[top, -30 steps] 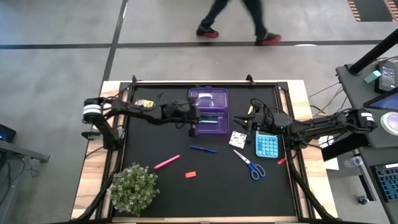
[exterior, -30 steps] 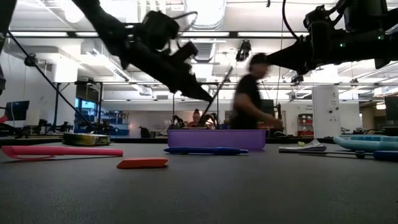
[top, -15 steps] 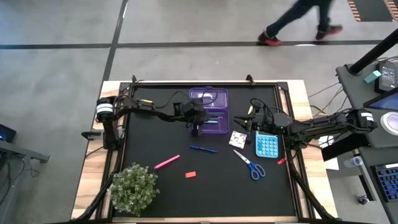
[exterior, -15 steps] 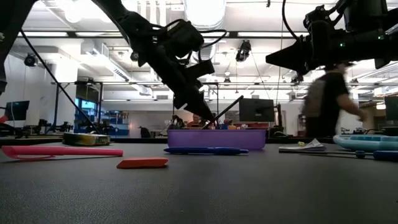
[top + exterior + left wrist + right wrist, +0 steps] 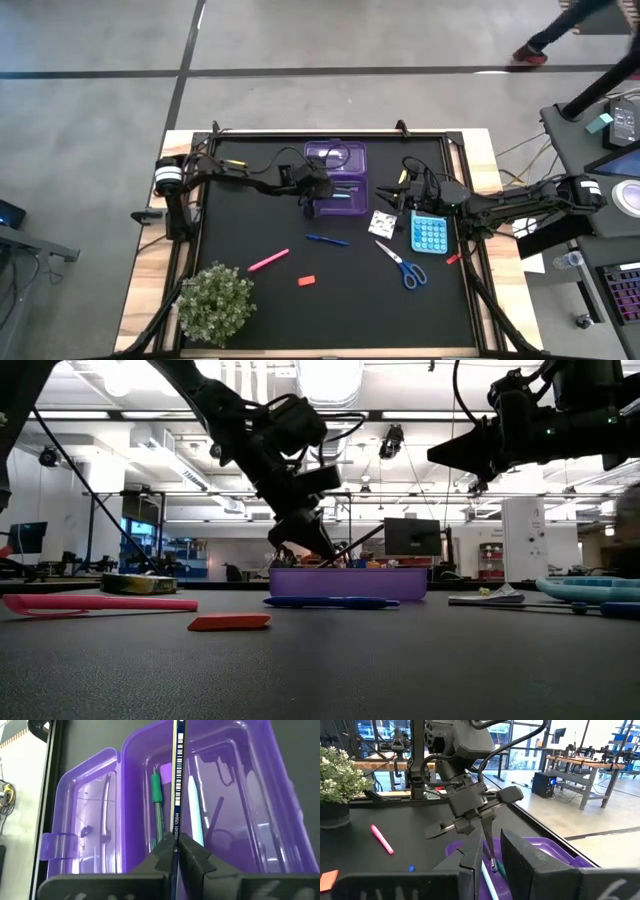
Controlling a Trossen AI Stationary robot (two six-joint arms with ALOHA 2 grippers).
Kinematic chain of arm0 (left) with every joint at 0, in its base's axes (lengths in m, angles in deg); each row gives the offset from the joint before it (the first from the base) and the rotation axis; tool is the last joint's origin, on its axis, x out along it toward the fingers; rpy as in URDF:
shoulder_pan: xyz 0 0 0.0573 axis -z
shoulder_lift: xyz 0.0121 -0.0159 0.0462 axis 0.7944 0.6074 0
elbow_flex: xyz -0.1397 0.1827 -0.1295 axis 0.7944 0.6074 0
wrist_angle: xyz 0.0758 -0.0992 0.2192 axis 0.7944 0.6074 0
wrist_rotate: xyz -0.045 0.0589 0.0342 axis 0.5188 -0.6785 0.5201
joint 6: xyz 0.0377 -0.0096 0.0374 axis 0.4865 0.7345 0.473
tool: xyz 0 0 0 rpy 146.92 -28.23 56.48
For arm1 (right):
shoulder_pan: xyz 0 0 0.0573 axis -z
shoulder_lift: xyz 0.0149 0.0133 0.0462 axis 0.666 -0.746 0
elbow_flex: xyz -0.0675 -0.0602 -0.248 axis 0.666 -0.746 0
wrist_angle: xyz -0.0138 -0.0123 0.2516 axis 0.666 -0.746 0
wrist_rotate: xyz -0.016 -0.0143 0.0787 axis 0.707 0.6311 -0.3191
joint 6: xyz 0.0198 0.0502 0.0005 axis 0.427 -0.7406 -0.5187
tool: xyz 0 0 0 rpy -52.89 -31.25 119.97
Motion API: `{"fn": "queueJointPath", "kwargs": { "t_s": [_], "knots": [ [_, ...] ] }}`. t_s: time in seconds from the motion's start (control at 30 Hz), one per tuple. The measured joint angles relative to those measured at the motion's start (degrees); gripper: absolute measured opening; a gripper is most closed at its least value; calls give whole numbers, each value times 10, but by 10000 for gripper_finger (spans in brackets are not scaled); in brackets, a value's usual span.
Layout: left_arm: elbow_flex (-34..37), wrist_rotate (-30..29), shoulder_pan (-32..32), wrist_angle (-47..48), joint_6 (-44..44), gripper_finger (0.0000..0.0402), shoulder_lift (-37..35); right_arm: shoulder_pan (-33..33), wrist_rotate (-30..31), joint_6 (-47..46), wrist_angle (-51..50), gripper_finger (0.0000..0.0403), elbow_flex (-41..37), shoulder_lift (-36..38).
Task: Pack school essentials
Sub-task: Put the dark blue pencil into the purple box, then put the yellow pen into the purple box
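Plant: bushy potted plant [image 5: 214,300] at the near left corner of the table, no part of the packing.
Loose items, near row: red eraser [image 5: 306,281] and pink marker [image 5: 268,261] on the mat; blue-handled scissors [image 5: 403,265] to their right; all well apart from both grippers.
Loose items, middle: blue pen [image 5: 327,239] lying flat, just nearer than the case; white patterned square [image 5: 381,223] and blue calculator [image 5: 429,233] under the right arm.
Left gripper: left gripper [image 5: 174,851] pinched tight on a thin dark pencil [image 5: 176,795] with a barcode strip, held by its lower end.
Key relation: the pencil slants down into the purple pencil case [image 5: 335,172]; its long axis runs with the green pen [image 5: 157,805] and pale teal pen [image 5: 195,810] already lying inside, so it looks lined up to be laid beside them.
Judgement: the left arm is the nearer one for this item; releasing it low over the tray seems the step in hand.
Right gripper: right gripper [image 5: 490,862] hovers by the case's right edge, fingers narrowly parted, holding nothing visible.
Far left: yellow-green crayon box [image 5: 233,165] by the left arm.
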State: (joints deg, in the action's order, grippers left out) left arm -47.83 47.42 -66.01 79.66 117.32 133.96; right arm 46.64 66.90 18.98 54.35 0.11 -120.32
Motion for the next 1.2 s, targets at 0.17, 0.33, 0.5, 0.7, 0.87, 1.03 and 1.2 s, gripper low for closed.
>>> {"fn": "queueJointPath", "kwargs": {
  "t_s": [0.17, 0.33, 0.5, 0.7, 0.87, 1.03, 1.2],
  "knots": [
    [0, 0, 0, 2, 0, 0, 0, 0, 0, -2, 0, 59, 0, 0],
    [0, 0, 0, 2, -1, 0, 3, 0, 0, -4, 0, 59, 0, 0],
    [1, 0, -1, 2, -1, 0, 5, 0, 0, -4, 0, 59, 0, 0],
    [1, 0, -1, 1, -1, 5, 5, 0, 0, -4, 0, 59, 0, 0],
    [1, 0, -1, 1, -2, 50, 5, 0, 0, -4, 0, 59, 0, 0],
    [1, -4, -1, -2, -2, 98, 5, 0, 0, -4, 0, 59, 0, 0],
    [2, -5, -1, -3, -15, 120, -2, 0, 0, -18, -10, 59, 0, 0]
  ]
}}
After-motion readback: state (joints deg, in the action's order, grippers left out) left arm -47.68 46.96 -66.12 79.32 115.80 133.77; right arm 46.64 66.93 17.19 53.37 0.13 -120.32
